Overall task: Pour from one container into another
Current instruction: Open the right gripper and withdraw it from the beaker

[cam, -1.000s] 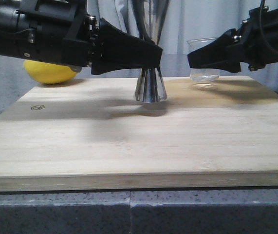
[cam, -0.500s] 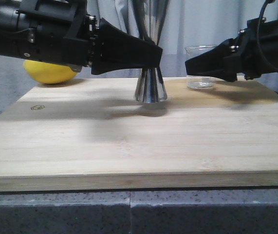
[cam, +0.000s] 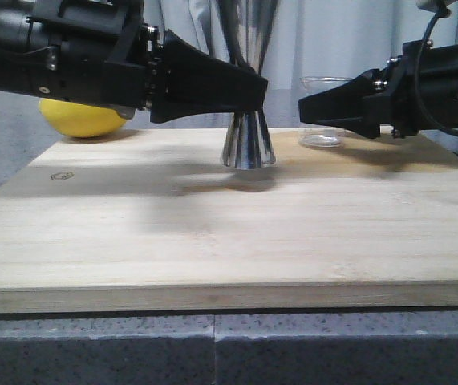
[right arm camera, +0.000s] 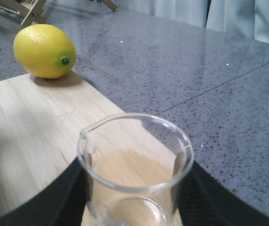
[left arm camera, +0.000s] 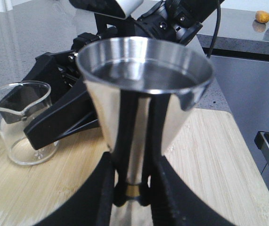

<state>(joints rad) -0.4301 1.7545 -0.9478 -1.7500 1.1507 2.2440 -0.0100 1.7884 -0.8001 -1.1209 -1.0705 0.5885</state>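
Apparently the pour is done: the jigger point(left arm camera: 143, 99), clamped at its waist by the left gripper point(left arm camera: 133, 188), holds liquid, while the beaker point(right arm camera: 134, 169), gripped by the right gripper point(cam: 325, 104) beside the jigger, looks empty. Only letting go remains.

steel hourglass jigger point(cam: 247, 120) upright on wooden board, shiny, thin gold band at narrow waist, clamped at waist, upper cup looks to hold clear liquid; clear glass beaker point(cam: 322, 112) with pouring lip, upright, held standing on the board to the jigger's right, apart from it, looks empty
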